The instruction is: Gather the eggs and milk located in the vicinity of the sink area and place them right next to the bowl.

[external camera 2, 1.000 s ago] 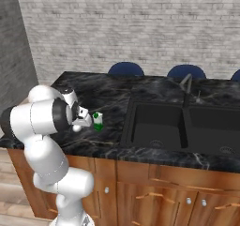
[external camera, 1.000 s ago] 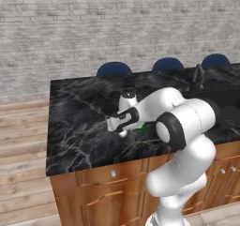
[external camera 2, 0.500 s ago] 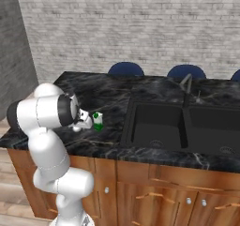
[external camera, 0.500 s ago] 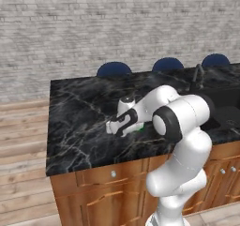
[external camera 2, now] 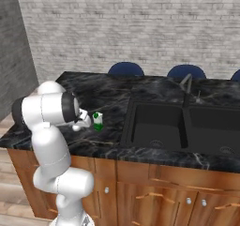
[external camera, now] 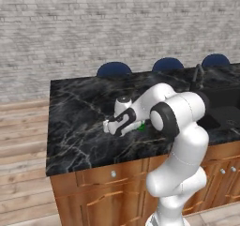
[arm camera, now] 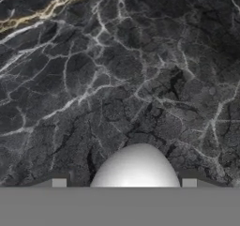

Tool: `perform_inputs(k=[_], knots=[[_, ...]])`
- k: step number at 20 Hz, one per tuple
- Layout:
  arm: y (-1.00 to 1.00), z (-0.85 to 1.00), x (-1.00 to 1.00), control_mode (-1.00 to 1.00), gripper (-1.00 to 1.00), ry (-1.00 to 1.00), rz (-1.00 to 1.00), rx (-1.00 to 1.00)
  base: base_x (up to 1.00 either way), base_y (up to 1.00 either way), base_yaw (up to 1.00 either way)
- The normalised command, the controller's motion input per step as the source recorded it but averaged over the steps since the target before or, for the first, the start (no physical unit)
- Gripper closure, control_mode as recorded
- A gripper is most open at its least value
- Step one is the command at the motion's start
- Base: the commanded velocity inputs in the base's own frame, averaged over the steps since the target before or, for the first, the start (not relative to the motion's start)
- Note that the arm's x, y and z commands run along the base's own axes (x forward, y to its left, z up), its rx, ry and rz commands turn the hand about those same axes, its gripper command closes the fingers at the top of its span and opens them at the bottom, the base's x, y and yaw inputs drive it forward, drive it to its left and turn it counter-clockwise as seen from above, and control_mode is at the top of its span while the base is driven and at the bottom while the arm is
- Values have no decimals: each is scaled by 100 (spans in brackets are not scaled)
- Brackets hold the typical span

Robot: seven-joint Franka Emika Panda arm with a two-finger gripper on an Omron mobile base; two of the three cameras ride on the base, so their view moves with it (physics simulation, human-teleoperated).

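Hand view: egg [arm camera: 135, 166] between fingertips [arm camera: 56, 180]; grip undeterminable. Milk carton [external camera 2: 97, 121] beside gripper [external camera 2: 85, 122] on counter [external camera 2: 112, 94].

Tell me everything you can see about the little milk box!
The milk is a small white carton with a green lower part and a green mark near its top. It stands upright on the black marble counter, left of the sink. The robot's gripper is close beside it on the left; whether they touch cannot be told. In the left base view just a bit of green peeks out behind the arm.
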Motion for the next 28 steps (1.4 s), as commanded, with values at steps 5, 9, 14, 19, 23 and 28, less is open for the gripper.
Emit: perform_inputs(k=[5,9,14,19,23,28], knots=[[0,-24,-1,-100,100,-1,-1,0,0,0,0],[0,1,-20,-100,100,-1,-8,0,0,0,0],[0,79,-42,-100,100,-11,-6,0,0,0,0],[-9,96,-68,-100,100,-12,-2,1,0,0,0],[-18,100,-63,-100,100,-2,0,6,0,0,0],[-25,97,-63,-100,100,0,0,11,0,0,0]])
